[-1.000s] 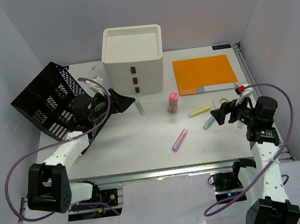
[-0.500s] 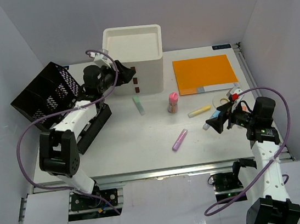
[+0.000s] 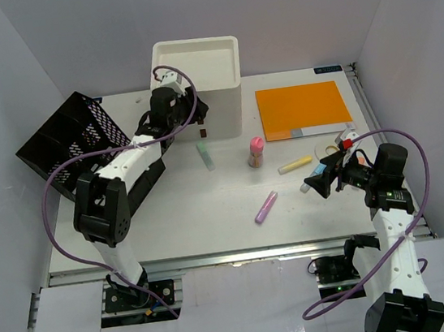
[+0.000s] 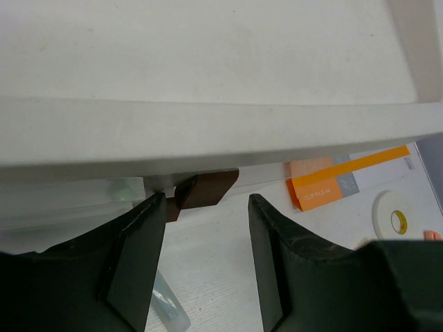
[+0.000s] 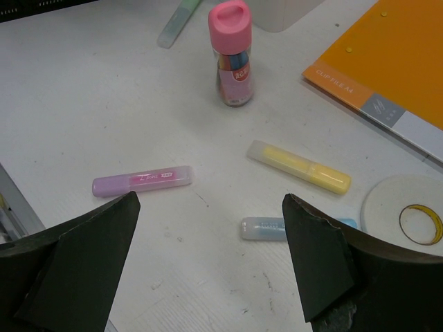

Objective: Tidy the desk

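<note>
Bench (image 3: 171, 214): white and flat, filling the floor of the white-walled cell, with a metal rail running along its near edge; loose items are lying scattered over its middle and right. Drawer box (image 3: 208, 74) is standing at back centre, black mesh rack (image 3: 68, 149) is leaning at back left, and orange folder (image 3: 303, 108) is lying at back right.

Step in hand, as I am reading it: left claw (image 4: 205, 211) is lining up on the brown handle (image 4: 205, 189) just under the box's rim, to pull a drawer. Its jaws are partly open and closing, gripping nothing, with the handle sitting about centred between them. Advising: stay centred on the handle while closing, then draw straight out so the box is not dragging.

Right claw (image 5: 209, 204) is hanging wide and empty above the purple highlighter (image 5: 142, 182), yellow highlighter (image 5: 299, 166) and blue highlighter (image 5: 273, 228)
</note>
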`<action>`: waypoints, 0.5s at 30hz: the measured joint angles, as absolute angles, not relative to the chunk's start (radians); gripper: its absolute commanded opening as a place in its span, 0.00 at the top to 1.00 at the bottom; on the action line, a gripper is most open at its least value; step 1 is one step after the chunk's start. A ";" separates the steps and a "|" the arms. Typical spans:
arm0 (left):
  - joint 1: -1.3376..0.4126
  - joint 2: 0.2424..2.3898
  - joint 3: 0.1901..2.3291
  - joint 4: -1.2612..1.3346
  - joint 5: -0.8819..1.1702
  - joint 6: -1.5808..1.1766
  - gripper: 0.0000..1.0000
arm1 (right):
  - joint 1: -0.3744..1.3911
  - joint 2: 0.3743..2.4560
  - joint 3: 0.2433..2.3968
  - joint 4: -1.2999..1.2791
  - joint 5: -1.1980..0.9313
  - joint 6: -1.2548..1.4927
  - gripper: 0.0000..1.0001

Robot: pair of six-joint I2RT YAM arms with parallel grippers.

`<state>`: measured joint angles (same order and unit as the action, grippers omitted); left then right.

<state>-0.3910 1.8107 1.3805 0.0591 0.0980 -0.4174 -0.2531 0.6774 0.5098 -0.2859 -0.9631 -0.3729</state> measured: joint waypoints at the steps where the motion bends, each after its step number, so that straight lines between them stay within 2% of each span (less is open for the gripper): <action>1: -0.396 1.811 1.386 0.052 0.079 -0.413 0.42 | -0.253 0.679 0.510 -0.286 -0.966 -0.373 0.10; 5: -0.417 1.811 1.408 0.025 0.008 -0.395 0.52 | -0.253 0.683 0.510 -0.286 -0.973 -0.373 0.10; 11: -0.439 1.811 1.424 0.014 -0.066 -0.357 0.79 | -0.253 0.683 0.510 -0.286 -0.980 -0.373 0.10; 15: -0.453 1.811 1.424 0.021 -0.090 -0.333 0.89 | -0.253 0.683 0.510 -0.286 -0.984 -0.373 0.10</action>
<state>-0.4535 1.8110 1.4239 0.0213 -0.0898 -0.3334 -0.2531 0.6828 0.5098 -0.2863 -0.9836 -0.3729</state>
